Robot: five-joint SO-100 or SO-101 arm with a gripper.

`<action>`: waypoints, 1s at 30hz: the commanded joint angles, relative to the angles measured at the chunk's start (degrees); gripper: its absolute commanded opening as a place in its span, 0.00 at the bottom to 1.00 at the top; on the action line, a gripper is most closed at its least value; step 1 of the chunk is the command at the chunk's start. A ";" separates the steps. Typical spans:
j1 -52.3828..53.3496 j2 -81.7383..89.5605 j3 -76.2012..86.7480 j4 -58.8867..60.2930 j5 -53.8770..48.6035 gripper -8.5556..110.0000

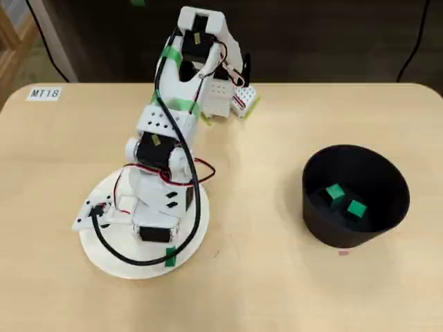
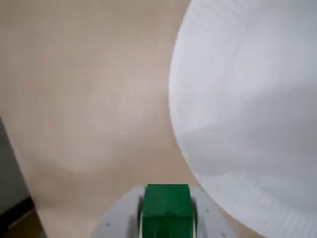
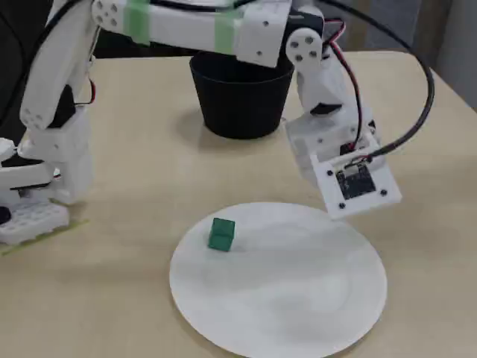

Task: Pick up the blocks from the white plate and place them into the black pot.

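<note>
One green block (image 2: 166,208) clamped between the hand's (image 2: 167,218) jaws, just beside the white plate (image 2: 247,109).

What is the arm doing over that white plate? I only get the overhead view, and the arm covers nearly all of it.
Observer: In the wrist view the hand is shut on a green block.
Operator: Are there any other blocks on the plate?
Observer: Yes, one. The fixed view shows a second block lying on the white plate near its rim, clear of the hand.
</note>
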 commanded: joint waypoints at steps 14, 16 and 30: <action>-18.98 28.56 6.06 2.02 11.78 0.05; -24.96 33.75 11.16 2.11 14.85 0.05; -52.03 38.94 28.56 -2.64 19.42 0.05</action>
